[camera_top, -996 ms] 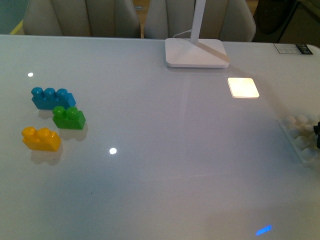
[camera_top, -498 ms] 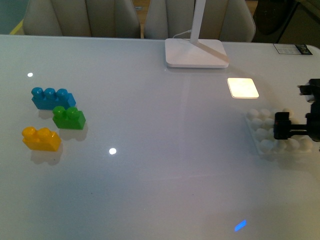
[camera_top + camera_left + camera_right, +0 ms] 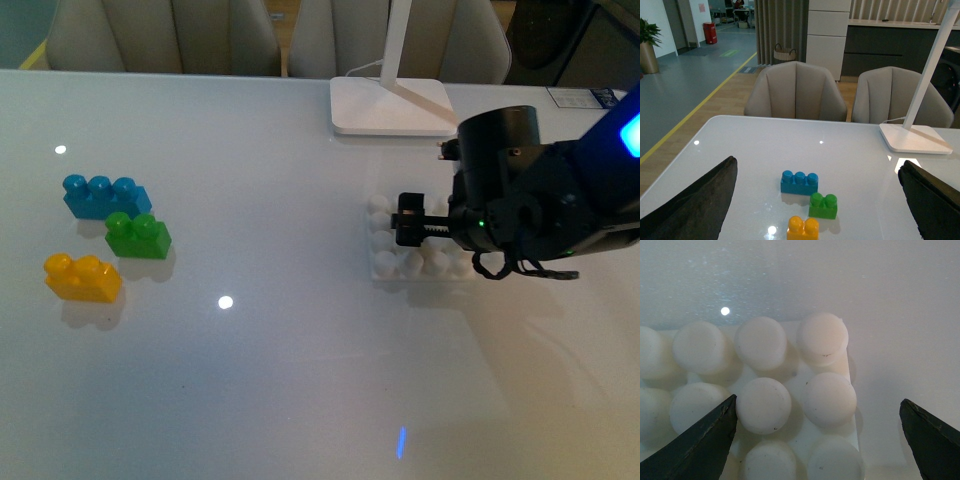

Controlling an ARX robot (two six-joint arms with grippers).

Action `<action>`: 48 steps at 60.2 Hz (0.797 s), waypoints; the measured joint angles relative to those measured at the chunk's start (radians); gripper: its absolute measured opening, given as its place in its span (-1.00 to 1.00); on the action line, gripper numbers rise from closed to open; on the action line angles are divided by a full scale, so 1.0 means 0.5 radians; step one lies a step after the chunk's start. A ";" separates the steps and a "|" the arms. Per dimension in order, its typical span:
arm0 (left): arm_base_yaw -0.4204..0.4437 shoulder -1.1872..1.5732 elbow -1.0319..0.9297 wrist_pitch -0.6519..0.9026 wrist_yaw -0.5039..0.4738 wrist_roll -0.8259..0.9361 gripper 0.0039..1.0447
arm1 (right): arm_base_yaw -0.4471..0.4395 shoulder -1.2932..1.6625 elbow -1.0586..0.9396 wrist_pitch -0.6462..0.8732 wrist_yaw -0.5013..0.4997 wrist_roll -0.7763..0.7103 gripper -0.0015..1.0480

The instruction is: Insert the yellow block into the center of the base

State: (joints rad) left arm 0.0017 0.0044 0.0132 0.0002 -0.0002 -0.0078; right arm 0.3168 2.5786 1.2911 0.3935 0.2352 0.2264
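Front view: the yellow block (image 3: 82, 277) sits at the left of the table (image 3: 300, 380), near the green brick (image 3: 138, 236) and blue brick (image 3: 105, 196). It is well apart from the base (image 3: 385, 264), which the right gripper (image 3: 407, 229) is dragging left across the table

Left wrist view: the left gripper (image 3: 817, 162), jaws spread wide and empty, faces the block (image 3: 803, 227)

Right wrist view: the right jaws stand apart, one down among the base's studs, clamping nothing

The block is likely light, rigid and glossy (so prone to slip). A grip across its flat long sides, below the studs, would probably leave the underside free for pressing down
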 joint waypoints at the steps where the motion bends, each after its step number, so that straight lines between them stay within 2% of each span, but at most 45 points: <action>1: 0.000 0.000 0.000 0.000 -0.001 0.000 0.86 | 0.016 0.003 0.018 -0.019 0.000 0.011 0.83; 9: 0.000 0.000 0.000 0.000 0.000 0.000 0.86 | 0.134 0.047 0.175 -0.175 -0.008 0.047 0.83; 19: 0.000 0.000 0.000 0.000 -0.001 0.000 0.86 | 0.211 0.113 0.397 -0.388 -0.121 0.005 0.83; 34: 0.000 0.000 0.000 0.000 -0.001 0.000 0.86 | 0.230 0.214 0.710 -0.673 -0.258 -0.289 0.83; 48: 0.000 0.000 0.000 0.000 -0.001 0.000 0.86 | 0.265 0.281 0.883 -0.755 -0.314 -0.590 0.82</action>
State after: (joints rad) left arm 0.0017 0.0044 0.0132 0.0002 -0.0006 -0.0078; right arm 0.4492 2.7190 1.7325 0.0162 0.0780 -0.0685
